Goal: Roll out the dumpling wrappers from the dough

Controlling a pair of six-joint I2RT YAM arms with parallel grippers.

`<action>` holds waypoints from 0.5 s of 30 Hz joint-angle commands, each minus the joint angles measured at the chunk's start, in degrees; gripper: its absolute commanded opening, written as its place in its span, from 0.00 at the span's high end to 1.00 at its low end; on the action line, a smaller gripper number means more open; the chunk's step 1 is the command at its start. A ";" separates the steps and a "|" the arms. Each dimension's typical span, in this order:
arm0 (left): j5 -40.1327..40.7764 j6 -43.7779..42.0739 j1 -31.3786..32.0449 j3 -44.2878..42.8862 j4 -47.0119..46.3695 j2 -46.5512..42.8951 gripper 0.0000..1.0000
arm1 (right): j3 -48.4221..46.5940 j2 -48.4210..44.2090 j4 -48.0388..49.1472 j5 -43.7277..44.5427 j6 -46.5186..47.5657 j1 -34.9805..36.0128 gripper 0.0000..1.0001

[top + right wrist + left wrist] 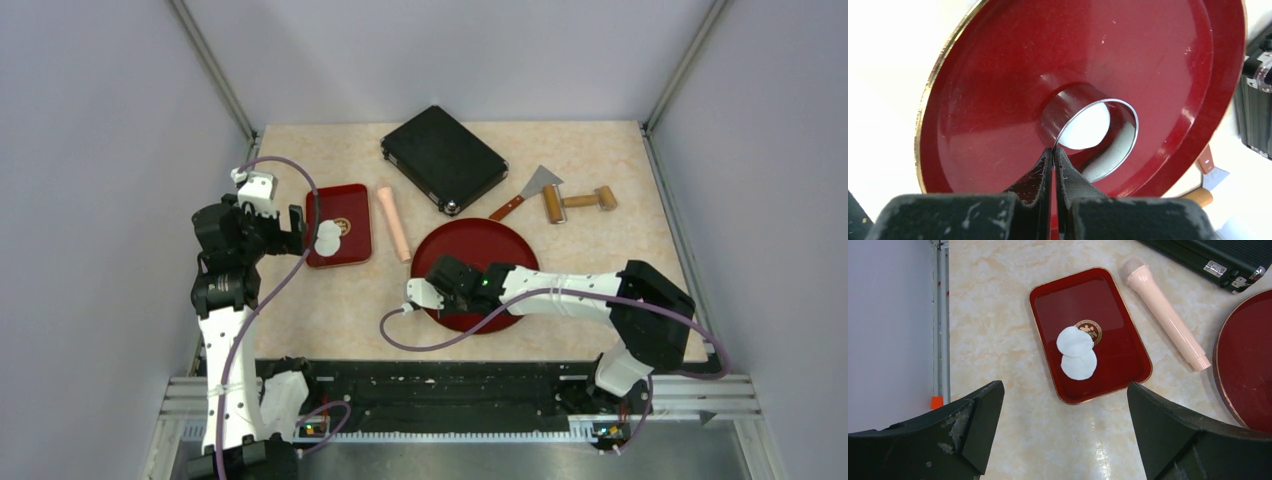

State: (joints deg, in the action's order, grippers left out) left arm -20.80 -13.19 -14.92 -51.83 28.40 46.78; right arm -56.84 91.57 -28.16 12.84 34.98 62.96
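Left wrist view: left gripper [1064,390] spread wide and holding nothing, poised above the near end of a rectangular glossy red lacquer tray [1128,360] with a gold rim. On that tray, two dumpling wrappers, thin round white discs with neat edges, the farther one [1074,341] overlapping the nearer [1079,365] and touching a gold emblem [1091,329] at the tray's centre. Right wrist view: right gripper [1054,152] pinched fully shut on the thin wall of a small metal ring cutter [1060,105]. Ring cutter set upright on a large round red plate [998,100] with a gilt edge. Inside the ring, a soft white patch of dough [1088,125] lying on the plate's floor; extent beyond the ring wall not clear. Between tray and plate, on the beige marble-patterned tabletop [620,240], a pale pink microphone, apart from both. Toward the far edge, a flat black rectangular case [443,158] with metal latches. To the right of the case, a metal-bladed scraper [538,184] with a reddish-brown handle, and just beside it a small wooden hand roller [578,201].
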 commanded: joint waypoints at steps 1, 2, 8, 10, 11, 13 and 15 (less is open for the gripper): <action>-1.20 0.87 -0.37 0.33 -2.32 -0.03 0.01 | -0.09 -0.89 3.81 5.05 1.17 0.76 1.00; -1.21 0.81 -0.33 0.33 -2.35 -0.03 0.01 | -0.22 -1.09 3.96 5.57 1.29 0.67 1.00; -1.29 0.80 -0.44 0.33 -2.31 0.06 0.01 | -1.41 -2.12 3.99 6.69 1.45 -0.08 1.00; -1.31 0.83 -0.46 0.27 -2.39 0.06 0.01 | -1.51 -2.02 4.06 7.11 1.57 -0.70 1.00; -1.40 0.80 -0.46 0.32 -2.32 0.02 0.01 | -1.38 -1.93 4.26 7.39 1.69 -1.12 1.00; -1.42 0.80 -0.46 0.33 -2.39 0.06 0.01 | -1.28 -1.73 4.76 7.79 2.07 -1.98 1.00; -1.50 0.85 -0.53 0.33 -2.38 0.04 0.01 | -1.30 -1.66 5.08 7.90 2.13 -3.06 1.00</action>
State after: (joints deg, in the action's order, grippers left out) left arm -21.21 -13.17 -14.96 -51.83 28.40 46.78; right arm -56.66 91.55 -25.28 18.02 36.27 61.91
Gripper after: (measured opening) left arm 0.990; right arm 0.006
